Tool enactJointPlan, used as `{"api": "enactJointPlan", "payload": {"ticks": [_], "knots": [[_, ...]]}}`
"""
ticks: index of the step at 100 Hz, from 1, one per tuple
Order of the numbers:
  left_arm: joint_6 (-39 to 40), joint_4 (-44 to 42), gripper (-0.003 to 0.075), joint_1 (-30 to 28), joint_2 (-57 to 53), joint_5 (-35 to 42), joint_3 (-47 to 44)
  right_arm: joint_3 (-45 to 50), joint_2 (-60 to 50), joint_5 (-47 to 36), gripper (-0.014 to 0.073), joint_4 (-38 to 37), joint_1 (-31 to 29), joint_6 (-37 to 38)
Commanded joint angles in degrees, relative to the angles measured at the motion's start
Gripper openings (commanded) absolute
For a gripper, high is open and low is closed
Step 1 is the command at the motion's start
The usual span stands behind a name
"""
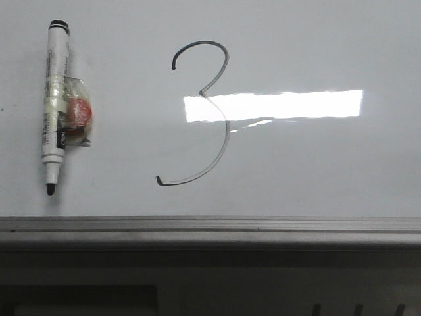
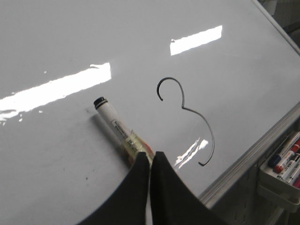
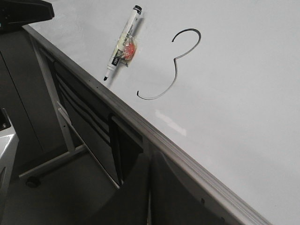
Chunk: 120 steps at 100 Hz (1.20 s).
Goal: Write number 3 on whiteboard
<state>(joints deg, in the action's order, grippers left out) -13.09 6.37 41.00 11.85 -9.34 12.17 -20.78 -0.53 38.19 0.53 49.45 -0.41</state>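
Note:
A large thin dark number 3 is drawn in the middle of the whiteboard, also seen in the wrist views. To its left a white marker pen lies on the board, uncapped tip toward the rail, with clear tape and a red lump on its barrel. No gripper shows in the front view. My left gripper is shut and holds nothing. It hovers over the marker and hides its tip end. My right gripper is shut and empty, off the board below its rail.
A grey metal rail runs along the board's lower edge. A white tray of markers hangs below that edge. The board's stand frame and floor lie under it. A bright light reflection crosses the 3.

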Motion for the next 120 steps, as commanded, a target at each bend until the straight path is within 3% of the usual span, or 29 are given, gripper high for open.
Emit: {"api": "enactJointPlan", "payload": {"ticks": [1, 61, 74, 90, 120], "knots": [[0.3, -0.1, -0.002, -3.2, 0.5, 4.2, 0.2, -1.4, 0.7, -3.9, -0.0054, 0.0, -0.4, -0.2], [4.8, -3.0, -0.002, -41.1, -13.6, 4.7, -11.3, -1.4, 0.7, -3.9, -0.0054, 0.0, -0.4, -0.2], [9.2, -4.2, -0.002, -42.8, -13.6, 4.3, -14.5, -1.4, 0.7, -3.9, -0.0054, 0.0, -0.4, -0.2], [9.7, -4.3, -0.002, -42.3, -13.6, -7.2, -14.4, -1.4, 0.7, -3.8, -0.0054, 0.0, -0.4, -0.2], [9.7, -4.2, -0.002, -42.3, -13.6, -6.7, -14.4, -1.4, 0.7, -3.8, -0.0054, 0.0, -0.4, -0.2]]}}
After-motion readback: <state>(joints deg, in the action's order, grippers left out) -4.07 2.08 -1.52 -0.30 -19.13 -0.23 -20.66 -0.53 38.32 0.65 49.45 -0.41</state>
